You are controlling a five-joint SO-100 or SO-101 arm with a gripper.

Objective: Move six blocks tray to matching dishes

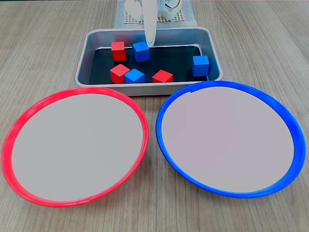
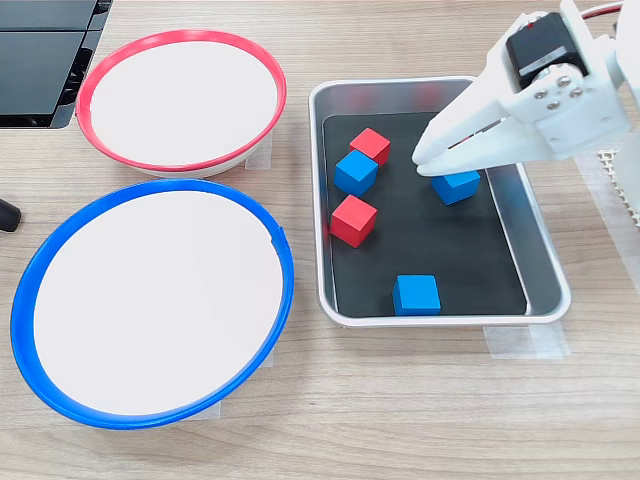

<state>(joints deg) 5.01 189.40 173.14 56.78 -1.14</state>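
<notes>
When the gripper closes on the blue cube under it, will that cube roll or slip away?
The blue cube has flat faces, so it probably will not roll. Its matte sides likely give the gripper fair grip. It looks small and light, so a push may slide it on the tray.

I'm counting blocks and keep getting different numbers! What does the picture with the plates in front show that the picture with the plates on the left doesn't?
With the plates in front, a fixed view shows a third red block, making six blocks. With the plates on the left, a fixed view shows the pincer side-on with its black motor, apparently hiding that block. Both fixed views show the tray, the red-rimmed dish and the blue-rimmed dish.
</notes>
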